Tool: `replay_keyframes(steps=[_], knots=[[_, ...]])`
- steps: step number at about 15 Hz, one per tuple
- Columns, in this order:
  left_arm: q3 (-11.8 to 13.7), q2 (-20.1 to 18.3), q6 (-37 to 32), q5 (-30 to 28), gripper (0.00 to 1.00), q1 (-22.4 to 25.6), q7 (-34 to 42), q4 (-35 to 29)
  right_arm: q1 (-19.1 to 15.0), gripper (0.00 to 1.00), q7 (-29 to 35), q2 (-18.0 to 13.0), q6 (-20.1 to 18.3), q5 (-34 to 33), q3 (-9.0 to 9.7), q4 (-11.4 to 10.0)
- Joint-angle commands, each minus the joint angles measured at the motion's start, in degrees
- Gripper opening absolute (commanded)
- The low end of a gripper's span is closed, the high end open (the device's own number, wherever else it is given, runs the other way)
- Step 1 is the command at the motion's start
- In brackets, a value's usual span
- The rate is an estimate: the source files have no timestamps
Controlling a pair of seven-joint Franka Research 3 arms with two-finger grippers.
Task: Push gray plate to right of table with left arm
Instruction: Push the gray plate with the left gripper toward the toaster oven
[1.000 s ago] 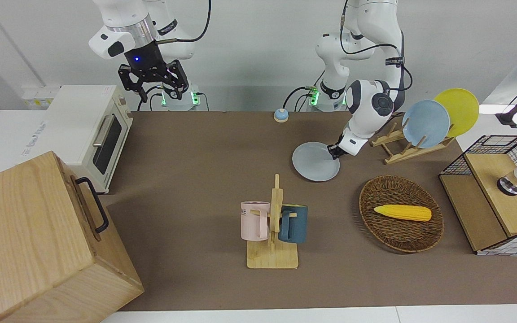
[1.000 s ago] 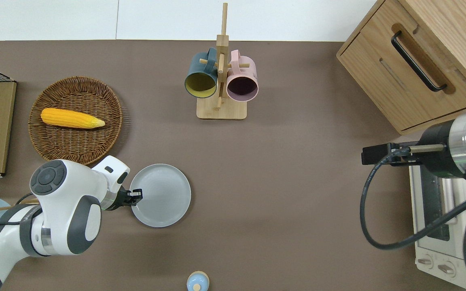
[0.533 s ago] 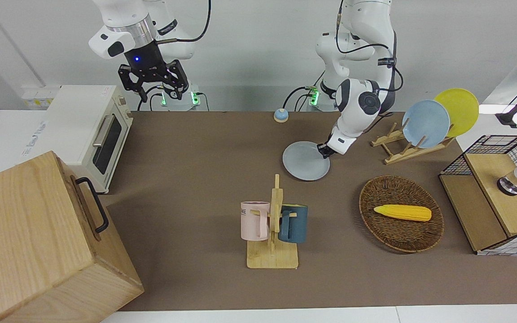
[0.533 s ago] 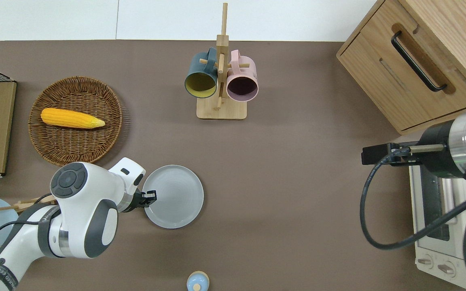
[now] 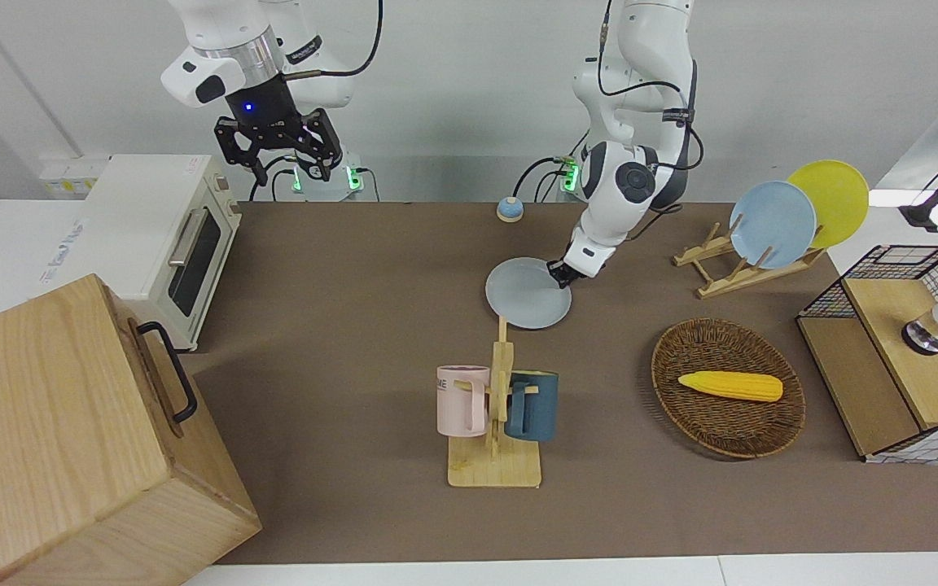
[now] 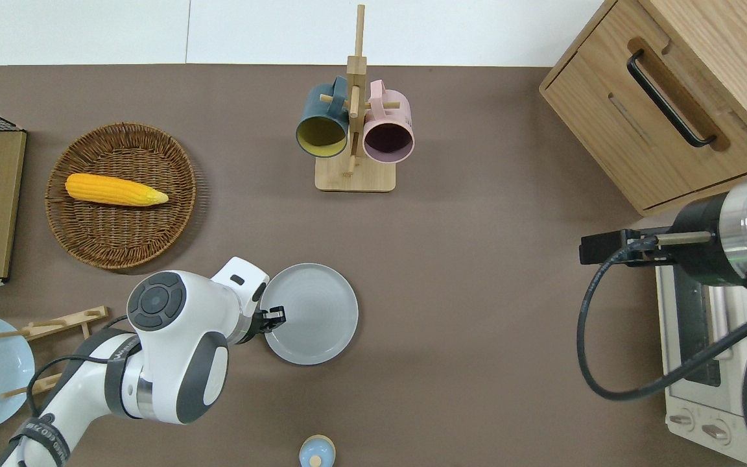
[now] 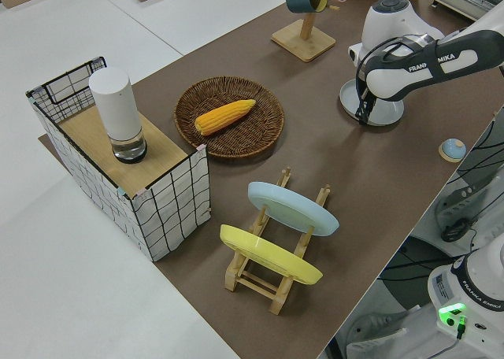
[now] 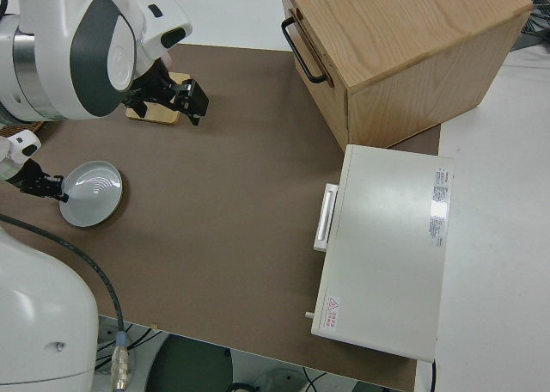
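As the front view shows it, the left claw [image 5: 558,275] presses low at the gray plate [image 5: 528,293], touching its rim at about two o'clock; how wide its fingers stand I cannot tell. The plate lies flat on the brown tabletop [image 5: 355,268], nearer the robots than the mug rack [image 5: 495,423]. The right arm is parked, its right claw [image 5: 278,146] spread open and holding nothing.

Overhead now: the left claw [image 6: 274,316] sits at nine o'clock on the plate [image 6: 312,313], the wicker basket [image 6: 120,194] with its corn [image 6: 115,190] off toward ten o'clock.

From the left side, the arm hides most of the plate [image 7: 382,115].

From the right side, the plate [image 8: 90,192] rests flat, claw at its edge.
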Motion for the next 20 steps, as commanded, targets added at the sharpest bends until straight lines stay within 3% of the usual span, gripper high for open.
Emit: replay_keyframes(steps=[1, 5, 13, 20], knots=[[0.39, 2.47, 4.69, -1.00, 0.00, -5.14, -5.34, -0.95, -0.37, 0.996, 0.12, 0.36, -0.31, 0.92, 0.23, 0.81], [-0.31, 3.17, 6.44, -2.23, 0.00, -7.26, -6.67, -0.95, -0.37, 0.996, 0.12, 0.36, -0.31, 0.92, 0.23, 0.81], [-5.93, 5.19, 11.36, -3.11, 0.00, -7.35, -12.64, -0.51, -0.37, 0.996, 0.12, 0.36, -0.31, 0.92, 0.23, 0.81], [-8.31, 7.11, 14.26, -3.11, 0.00, -9.01, -15.72, 0.71, -0.37, 0.996, 0.12, 0.36, -0.31, 0.92, 0.23, 0.81]])
